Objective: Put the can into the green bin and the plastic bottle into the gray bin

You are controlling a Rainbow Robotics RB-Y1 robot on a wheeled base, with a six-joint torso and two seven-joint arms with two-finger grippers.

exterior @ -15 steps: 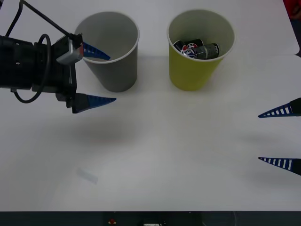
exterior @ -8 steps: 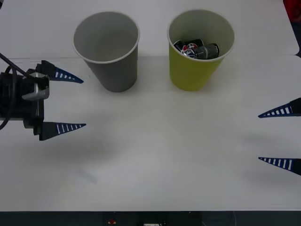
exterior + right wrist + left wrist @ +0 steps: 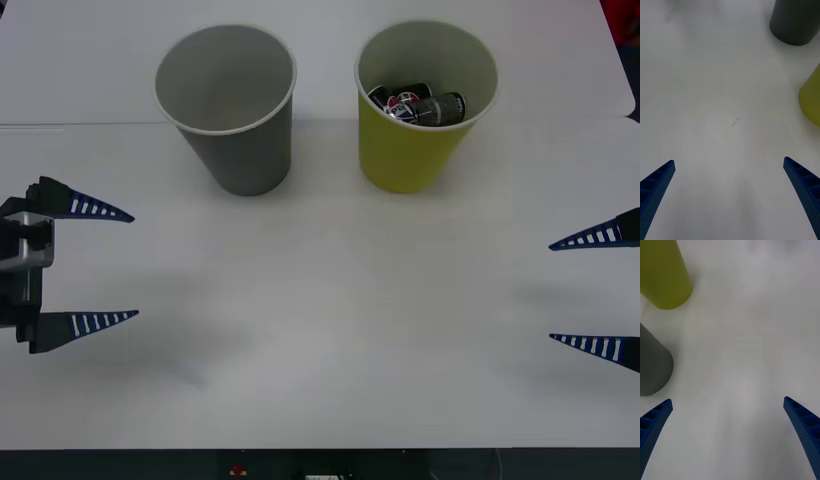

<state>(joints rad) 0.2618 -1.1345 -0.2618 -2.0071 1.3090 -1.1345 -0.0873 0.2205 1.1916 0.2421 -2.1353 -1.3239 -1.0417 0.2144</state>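
The left gripper (image 3: 133,265) is held spread at the table's (image 3: 330,330) left edge. The gray bin (image 3: 228,105) stands beside the green bin (image 3: 424,105) (2 dark cans (image 3: 415,105) inside). The right gripper (image 3: 550,292) is parked, released.

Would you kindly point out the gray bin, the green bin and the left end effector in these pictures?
gray bin (image 3: 245,160), front view, on its outer wall below the rim.
green bin (image 3: 405,155), front view, on its yellow-green outer wall.
left end effector (image 3: 125,265), front view, midway between its two open blue fingertips.
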